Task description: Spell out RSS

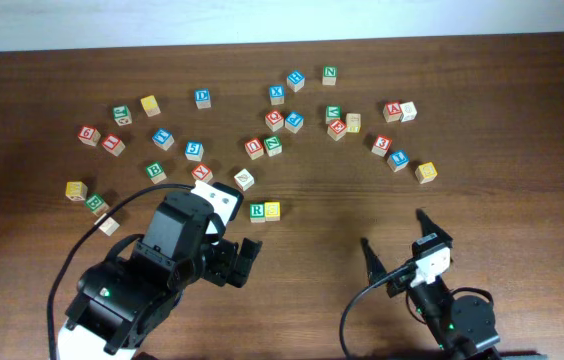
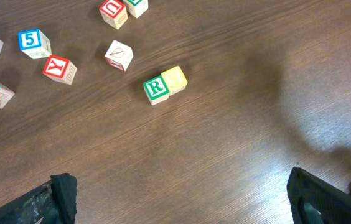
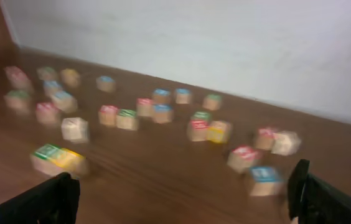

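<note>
The cube with a green R (image 1: 257, 211) sits on the wooden table, touching a yellow-faced cube (image 1: 272, 210) on its right. Both show in the left wrist view, R (image 2: 155, 89) and yellow (image 2: 175, 79), and blurred in the right wrist view (image 3: 57, 158). Other yellow cubes lie at the far left (image 1: 150, 104), the left (image 1: 76, 190) and the right (image 1: 425, 172); their letters are unreadable. My left gripper (image 1: 232, 260) is open and empty, just below and left of the pair (image 2: 182, 199). My right gripper (image 1: 400, 250) is open and empty at the front right (image 3: 185, 193).
Several other letter cubes are scattered in an arc across the far half of the table, among them a red Y (image 2: 58, 68), a blue 5 (image 2: 33, 42) and a pale cube (image 2: 119, 55). A white wall stands behind the table (image 3: 225, 43).
</note>
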Action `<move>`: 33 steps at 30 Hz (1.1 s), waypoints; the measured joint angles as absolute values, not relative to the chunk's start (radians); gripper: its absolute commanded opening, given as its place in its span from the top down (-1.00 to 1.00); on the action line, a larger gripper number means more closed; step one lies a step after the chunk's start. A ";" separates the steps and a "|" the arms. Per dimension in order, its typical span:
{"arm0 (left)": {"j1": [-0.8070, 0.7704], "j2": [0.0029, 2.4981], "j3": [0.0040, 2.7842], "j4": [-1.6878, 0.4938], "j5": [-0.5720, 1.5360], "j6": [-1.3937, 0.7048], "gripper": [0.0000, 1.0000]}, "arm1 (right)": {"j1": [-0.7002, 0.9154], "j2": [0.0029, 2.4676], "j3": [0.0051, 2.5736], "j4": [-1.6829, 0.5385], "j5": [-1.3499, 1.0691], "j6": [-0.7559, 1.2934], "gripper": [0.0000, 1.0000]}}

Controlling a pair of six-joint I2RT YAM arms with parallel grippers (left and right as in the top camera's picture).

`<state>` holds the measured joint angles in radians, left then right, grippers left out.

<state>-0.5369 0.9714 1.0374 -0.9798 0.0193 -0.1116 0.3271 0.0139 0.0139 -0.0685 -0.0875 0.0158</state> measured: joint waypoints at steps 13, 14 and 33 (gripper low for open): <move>-0.537 0.971 1.037 -0.978 0.020 -0.112 -0.99 | 0.327 0.233 0.176 -0.333 -0.269 0.482 -0.96; -0.537 0.971 1.036 -0.979 0.020 -0.112 -0.99 | 0.327 0.337 0.263 -0.405 -0.235 0.419 -0.96; -0.533 0.970 1.029 -0.981 0.027 -0.108 -0.99 | -0.186 1.708 1.304 -0.833 -0.187 -0.413 -0.99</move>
